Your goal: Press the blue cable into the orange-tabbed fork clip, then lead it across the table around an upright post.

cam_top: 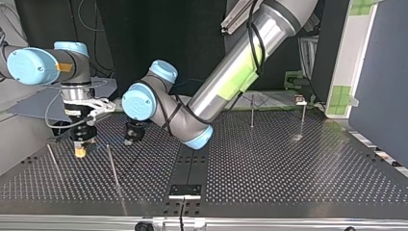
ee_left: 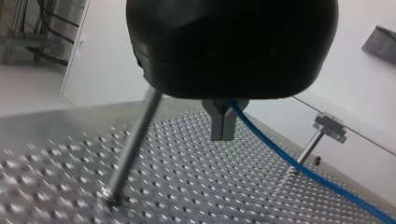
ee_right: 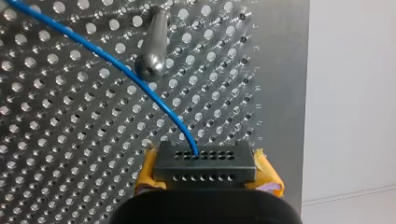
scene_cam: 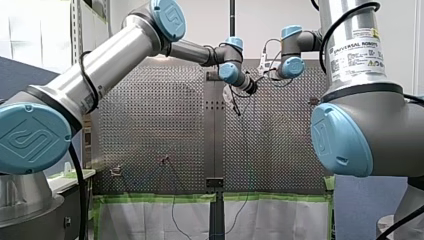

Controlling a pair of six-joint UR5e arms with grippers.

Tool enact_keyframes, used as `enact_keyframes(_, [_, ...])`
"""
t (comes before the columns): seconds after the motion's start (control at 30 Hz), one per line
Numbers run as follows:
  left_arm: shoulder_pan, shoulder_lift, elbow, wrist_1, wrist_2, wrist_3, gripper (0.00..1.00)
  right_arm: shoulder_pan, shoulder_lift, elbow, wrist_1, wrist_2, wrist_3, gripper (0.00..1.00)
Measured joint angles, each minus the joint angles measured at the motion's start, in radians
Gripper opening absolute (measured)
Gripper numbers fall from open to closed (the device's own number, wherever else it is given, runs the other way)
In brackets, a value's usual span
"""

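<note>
The blue cable [ee_left: 289,163] runs out from between the metal fingers of my black left gripper [ee_left: 223,135], which is shut on it just above the perforated table. A slim upright post [ee_left: 133,149] stands close beside that gripper. My right gripper [ee_right: 204,163] has yellow pads [ee_right: 148,169] at both sides of a dark perforated block, and it is shut where the blue cable [ee_right: 125,70] ends. From there the cable curves away past a round-topped post [ee_right: 152,51]. In the top view my right gripper [cam_top: 80,151] and my left gripper [cam_top: 131,139] hang side by side. No orange-tabbed clip shows clearly.
Two thin posts [cam_top: 114,168] [cam_top: 53,161] stand near the grippers in the top view. Two more [cam_top: 252,110] [cam_top: 302,118] stand at the far right, one with a small clip on top [ee_left: 329,127]. A black plate [cam_top: 185,190] sits at the table's middle seam.
</note>
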Motion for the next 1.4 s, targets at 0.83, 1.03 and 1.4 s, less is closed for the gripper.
enact_keyframes(0.83, [-0.039,0.202,-0.235,0.132,-0.237,0.236,0.0,-0.004,-0.05,0.0,0.01,0.01,0.007,0.0])
enact_keyframes(1.03, [-0.028,0.201,-0.227,0.111,-0.233,0.295,0.0,-0.011,-0.046,-0.001,0.002,0.015,0.009,0.0])
enact_keyframes(1.4, [-0.004,0.174,-0.133,0.037,-0.159,0.291,0.0,-0.018,-0.043,-0.01,-0.005,0.014,0.012,0.0])
